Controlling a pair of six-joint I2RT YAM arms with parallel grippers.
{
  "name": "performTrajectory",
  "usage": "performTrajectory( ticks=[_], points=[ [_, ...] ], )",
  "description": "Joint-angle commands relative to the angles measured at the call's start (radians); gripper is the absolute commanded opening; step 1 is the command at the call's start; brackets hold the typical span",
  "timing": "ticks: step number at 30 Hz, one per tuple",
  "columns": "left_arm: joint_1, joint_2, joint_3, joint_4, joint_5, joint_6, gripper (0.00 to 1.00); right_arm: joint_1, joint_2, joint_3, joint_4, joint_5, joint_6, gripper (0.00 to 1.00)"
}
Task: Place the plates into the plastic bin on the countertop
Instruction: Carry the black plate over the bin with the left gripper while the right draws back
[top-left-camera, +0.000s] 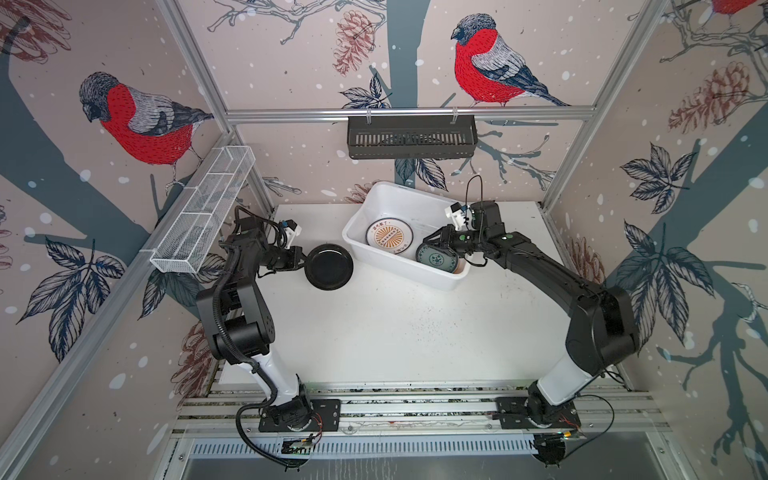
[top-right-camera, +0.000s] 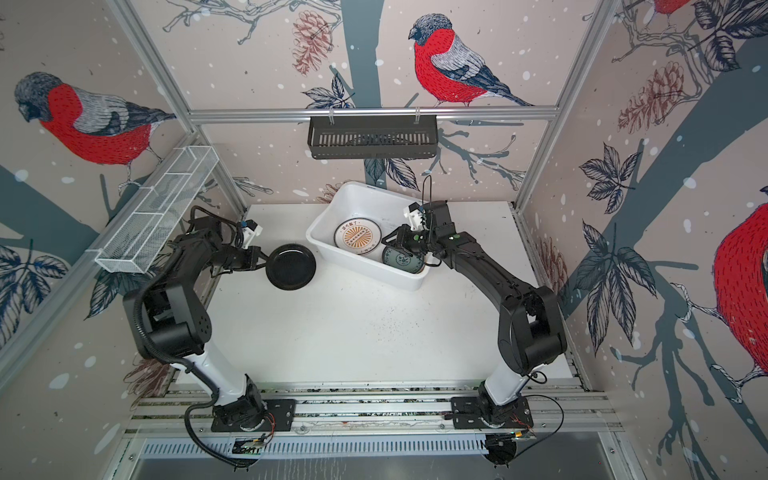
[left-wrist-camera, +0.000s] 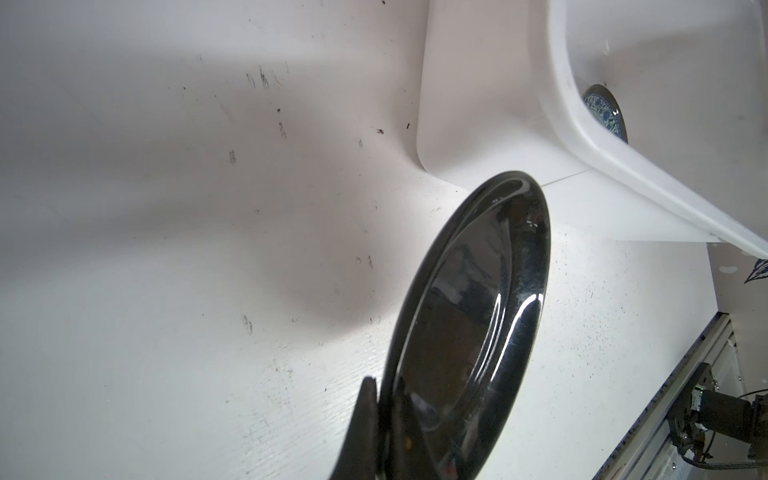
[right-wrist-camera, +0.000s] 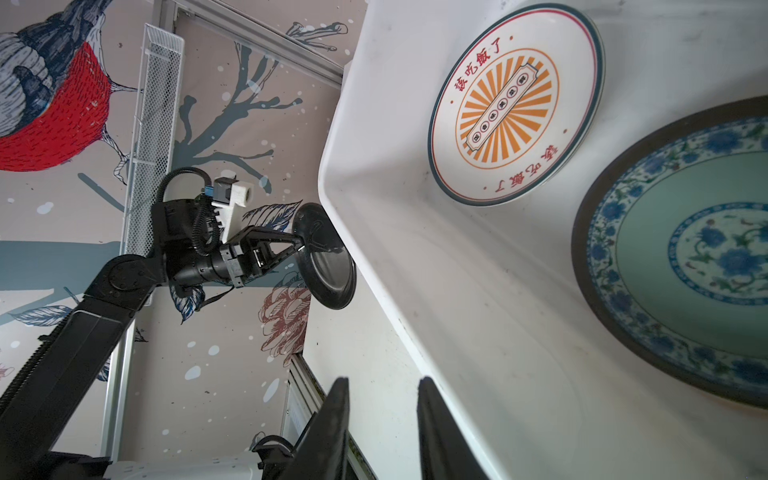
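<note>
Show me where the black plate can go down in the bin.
In the bin, bare floor between the sunburst plate and the far wall. The near end is crowded: teal plate, right gripper hovering there.

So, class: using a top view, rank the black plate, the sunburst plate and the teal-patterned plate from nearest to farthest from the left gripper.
1. The black plate: held by the left gripper, left of the plastic bin.
2. The sunburst plate: in the bin's middle.
3. The teal-patterned plate: bin's right end, farthest.

Overhead stereo pair, two wrist close-ups
Both top views look steeply down over the whole countertop (top-left-camera: 374, 332); each wrist view sits close, sharing the plastic bin (left-wrist-camera: 478, 124).
</note>
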Motion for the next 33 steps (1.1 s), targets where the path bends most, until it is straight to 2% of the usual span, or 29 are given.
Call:
performTrajectory(
  ticks=[1, 14, 20, 25, 33],
  points=[
    [-0.005, -0.034, 0.023, -0.059, 0.022, 0.043, 0.00, 0.000, -0.006, 0.024, -0.070, 0.066, -0.069, 0.31],
    [-0.051, -0.122, 0.083, -0.135, 0.029, 0.061, 0.00, -0.012, -0.014, 0.037, -0.103, 0.075, -0.112, 0.31],
    [-0.088, -0.141, 0.116, -0.136, 0.052, 0.031, 0.00, -0.024, -0.027, 0.036, -0.115, 0.072, -0.123, 0.31],
    [-0.127, -0.116, 0.168, -0.095, 0.063, -0.026, 0.00, -0.039, -0.063, 0.025, -0.126, 0.077, -0.127, 0.31],
    [-0.246, -0.021, 0.308, -0.018, 0.029, -0.121, 0.00, -0.083, -0.147, -0.005, -0.170, 0.086, -0.138, 0.31]
  ],
)
